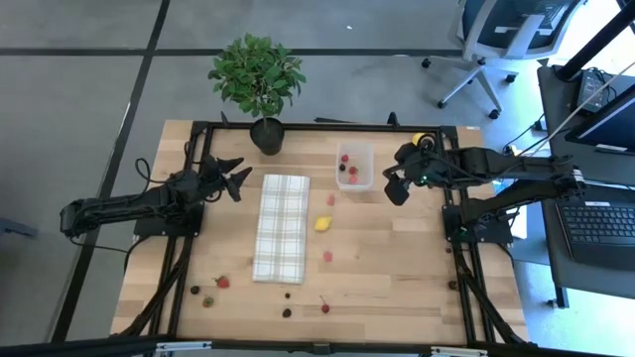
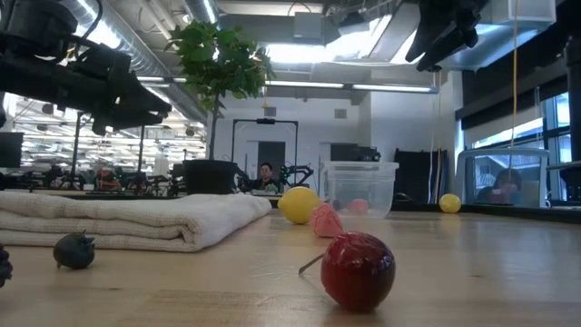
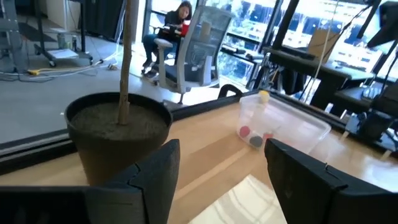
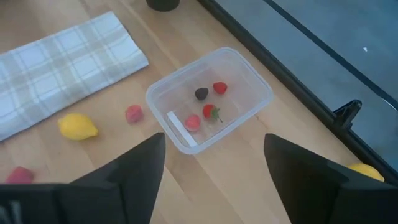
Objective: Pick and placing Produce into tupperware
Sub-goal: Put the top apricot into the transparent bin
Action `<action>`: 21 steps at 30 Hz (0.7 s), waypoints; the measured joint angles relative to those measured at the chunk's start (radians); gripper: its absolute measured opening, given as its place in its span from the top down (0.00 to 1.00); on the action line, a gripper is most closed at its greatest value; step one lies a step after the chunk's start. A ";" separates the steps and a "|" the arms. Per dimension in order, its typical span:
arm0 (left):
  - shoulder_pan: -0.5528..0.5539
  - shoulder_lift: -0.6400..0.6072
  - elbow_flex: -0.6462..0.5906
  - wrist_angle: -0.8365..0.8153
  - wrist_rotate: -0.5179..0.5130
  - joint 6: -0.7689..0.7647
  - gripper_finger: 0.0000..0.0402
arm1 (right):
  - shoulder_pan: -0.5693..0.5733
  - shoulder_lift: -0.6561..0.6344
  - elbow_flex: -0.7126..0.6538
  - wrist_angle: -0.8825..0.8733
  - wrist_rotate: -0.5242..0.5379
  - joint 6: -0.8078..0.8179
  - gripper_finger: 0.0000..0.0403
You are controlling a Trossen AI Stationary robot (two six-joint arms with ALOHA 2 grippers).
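The clear tupperware [image 1: 354, 166] stands on its base at the table's far middle. In it lie several small pieces of produce [image 4: 212, 112], red, pink and one dark. My right gripper [image 4: 214, 180] hangs open above and just right of it, slanting down, with nothing between its fingers. More produce lies loose on the wood: a yellow piece [image 1: 322, 223], a pink one [image 1: 330, 199], a red one [image 1: 327, 256] and a cherry-like one [image 2: 358, 270] near the front edge. My left gripper [image 1: 236, 177] is moving, open and level, at the far left, beside the plant pot [image 3: 118, 134].
A long checked cloth [image 1: 282, 226] lies folded left of the middle. A potted plant [image 1: 258, 79] stands at the far edge. Another yellow piece [image 4: 364, 171] lies by the right arm's base. Small dark and red pieces [image 1: 222, 282] dot the front left. An office chair [image 1: 496, 40] stands beyond the table.
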 joint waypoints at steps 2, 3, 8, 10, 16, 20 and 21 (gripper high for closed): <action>0.000 0.000 0.000 0.039 0.004 -0.034 0.43 | -0.005 0.002 0.000 0.000 0.000 -0.001 0.32; 0.000 0.000 0.000 0.076 0.019 -0.067 0.43 | -0.008 0.002 0.000 0.000 0.000 -0.001 0.32; -0.001 0.009 0.048 0.183 0.297 0.091 0.43 | -0.026 0.005 0.000 0.002 0.003 -0.001 0.32; -0.001 0.036 0.102 0.156 0.345 0.093 0.43 | -0.035 0.007 0.000 0.008 0.003 -0.001 0.32; 0.000 0.278 0.328 -0.059 0.376 0.112 0.43 | -0.050 0.008 0.000 0.030 0.003 0.001 0.32; 0.000 0.503 0.473 -0.091 0.426 0.135 0.43 | -0.050 0.009 0.000 0.036 0.000 0.003 0.32; 0.000 0.555 0.510 -0.091 0.453 0.133 0.43 | -0.050 0.009 0.000 0.036 -0.001 0.003 0.32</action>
